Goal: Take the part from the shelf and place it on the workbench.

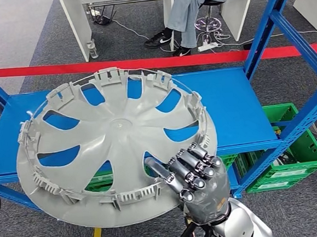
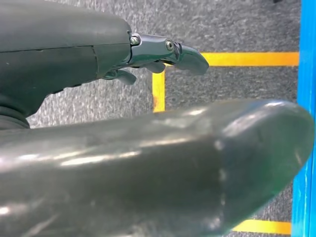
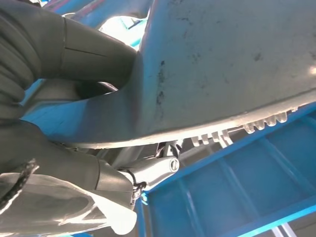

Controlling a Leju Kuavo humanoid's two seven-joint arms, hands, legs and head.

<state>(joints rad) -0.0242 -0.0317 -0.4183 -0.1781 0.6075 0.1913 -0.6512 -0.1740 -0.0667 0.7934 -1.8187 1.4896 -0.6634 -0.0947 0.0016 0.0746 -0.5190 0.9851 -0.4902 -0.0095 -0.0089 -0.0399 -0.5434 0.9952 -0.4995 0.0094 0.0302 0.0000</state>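
The blue shelf (image 1: 234, 107) is big and flat. The grey part (image 1: 113, 144), a round wheel cover, sits tilted over the shelf's front edge. The right hand (image 1: 197, 178) grips its near rim. The left hand (image 2: 164, 52) holds nothing, fingers out.

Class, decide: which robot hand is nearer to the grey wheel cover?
Right. The right robot hand grips the wheel cover at its near rim; the left robot hand hangs over the floor, touching nothing.
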